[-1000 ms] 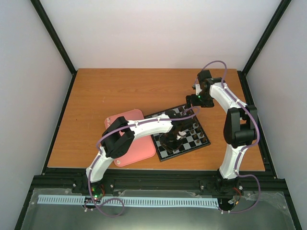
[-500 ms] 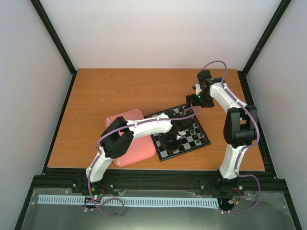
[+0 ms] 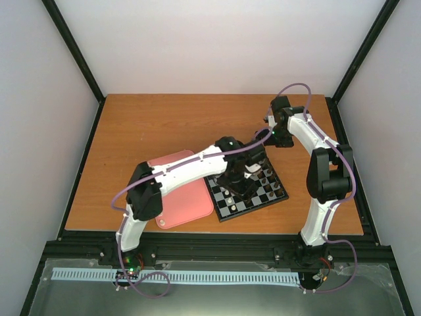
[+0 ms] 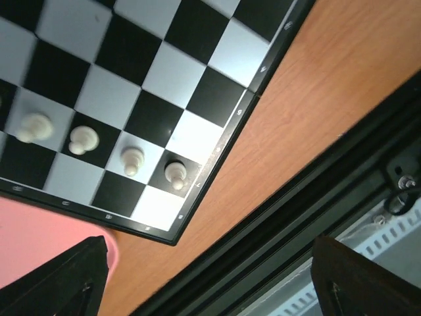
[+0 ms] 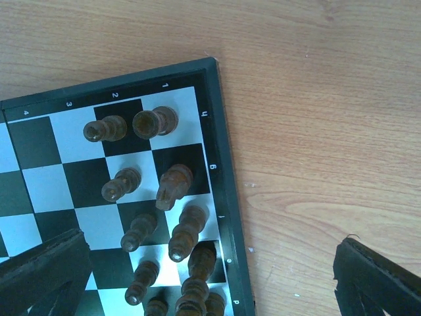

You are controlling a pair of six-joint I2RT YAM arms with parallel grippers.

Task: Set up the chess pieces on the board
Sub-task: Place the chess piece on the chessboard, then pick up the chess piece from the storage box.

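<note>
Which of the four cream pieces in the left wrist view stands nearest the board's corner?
The end piece, on the black square beside the rim of the board; the other three trail away along the row.

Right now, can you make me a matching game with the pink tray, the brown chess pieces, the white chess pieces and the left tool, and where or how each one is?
Things:
1. pink tray
2. dark brown pieces
3. cream pieces
4. left tool

Where or how:
A. open, holding nothing
B. standing in a row near the tray-side edge of the board
C. lying flat beside the board
D. standing in two rows along the board's edge away from the tray

Pairs: 1-C, 2-D, 3-B, 4-A
</note>
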